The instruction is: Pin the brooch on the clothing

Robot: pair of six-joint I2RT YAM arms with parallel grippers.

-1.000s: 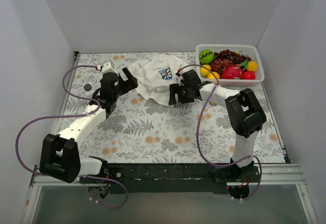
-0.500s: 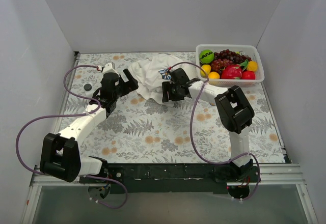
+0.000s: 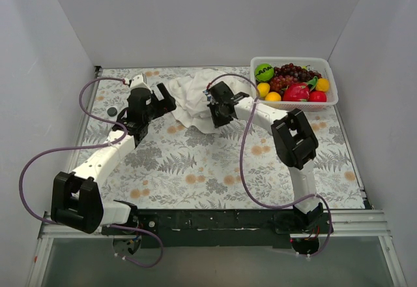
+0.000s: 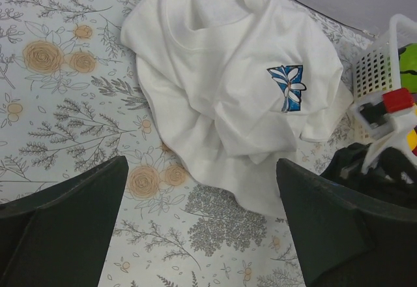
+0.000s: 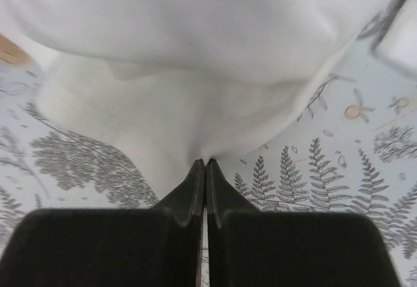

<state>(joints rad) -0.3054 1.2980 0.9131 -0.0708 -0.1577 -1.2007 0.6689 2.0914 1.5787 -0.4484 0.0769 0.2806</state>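
Observation:
The clothing (image 3: 191,95), a crumpled white T-shirt, lies at the back middle of the table. Its blue-and-white flower print (image 4: 287,87) shows in the left wrist view. My right gripper (image 3: 214,113) is shut on the shirt's near hem (image 5: 195,124), and the cloth puckers at the closed tips (image 5: 206,164). My left gripper (image 3: 164,101) stands open just left of the shirt, its fingers (image 4: 62,225) wide apart over bare table with nothing between them. The brooch (image 3: 112,111), a small dark disc, lies on the table at the far left, apart from both grippers.
A white basket (image 3: 293,60) of toy fruit stands at the back right, close to the right arm; its wall (image 4: 373,72) shows in the left wrist view. White walls close in the left, back and right sides. The table carries a fern-and-flower print cloth (image 3: 195,163).
My right gripper moved left onto the shirt's near edge and shut on the cloth, now covering the flower print from above. The left arm shifted only slightly and stayed open.

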